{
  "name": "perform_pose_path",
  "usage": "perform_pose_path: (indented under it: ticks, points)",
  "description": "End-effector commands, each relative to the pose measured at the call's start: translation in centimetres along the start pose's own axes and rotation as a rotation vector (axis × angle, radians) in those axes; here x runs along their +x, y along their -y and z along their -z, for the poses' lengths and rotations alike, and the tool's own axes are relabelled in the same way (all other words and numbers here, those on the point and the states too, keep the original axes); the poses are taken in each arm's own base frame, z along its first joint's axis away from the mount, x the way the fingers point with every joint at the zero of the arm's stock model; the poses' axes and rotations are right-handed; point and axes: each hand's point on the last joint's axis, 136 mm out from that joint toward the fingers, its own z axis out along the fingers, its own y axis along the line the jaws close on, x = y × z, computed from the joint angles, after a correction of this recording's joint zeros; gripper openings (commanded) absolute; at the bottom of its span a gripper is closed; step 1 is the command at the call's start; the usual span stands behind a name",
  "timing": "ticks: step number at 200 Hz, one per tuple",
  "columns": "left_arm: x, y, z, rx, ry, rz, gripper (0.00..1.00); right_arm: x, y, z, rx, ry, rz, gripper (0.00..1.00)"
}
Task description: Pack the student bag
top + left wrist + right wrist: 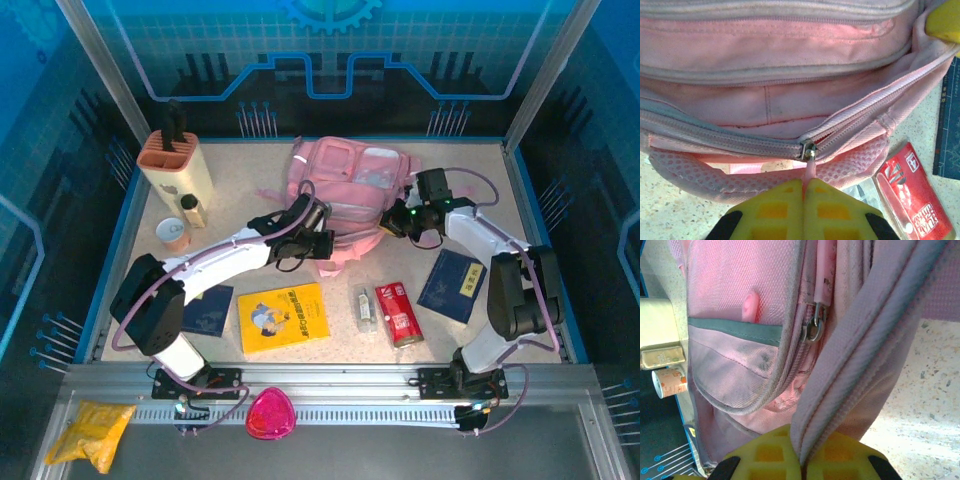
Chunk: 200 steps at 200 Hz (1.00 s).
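While a beige holder (175, 165), a small bottle (192, 210) and a cup (173, 233) stand at the left of the table (470, 160), the left gripper (804, 187) pinches the pink zipper pull (809, 172) of the student bag (350, 185), lying centre rear. Nearer lie a yellow book (284, 317), a clear packet (365, 308) and a red packet (398, 313). The right gripper (801, 455) is clamped on the bag's zippered edge (850, 365), with a blue booklet (452, 285) beside its arm.
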Motion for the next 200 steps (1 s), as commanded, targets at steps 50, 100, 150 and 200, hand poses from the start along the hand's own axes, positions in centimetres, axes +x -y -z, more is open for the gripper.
perform_pose_path:
  ticks: [50, 100, 150, 200]
  points:
    - [3.0, -2.3, -2.8, -0.122, -0.189, 0.192, 0.0, -4.9, 1.0, 1.0, 0.059, 0.154, 0.047, 0.3]
    - [3.7, -2.6, -5.0, -0.183, -0.244, 0.22, 0.0, -0.3, 1.8, 1.2, 0.035, 0.076, 0.033, 0.49]
    - [4.1, -3.2, -6.4, -0.234, -0.27, 0.229, 0.06, 3.8, 2.0, 0.5, 0.046, 0.017, 0.049, 0.6]
    - [4.6, -3.7, -7.4, -0.27, -0.303, 0.221, 0.22, 5.0, 1.4, 0.0, 0.058, 0.018, 0.059, 0.64]
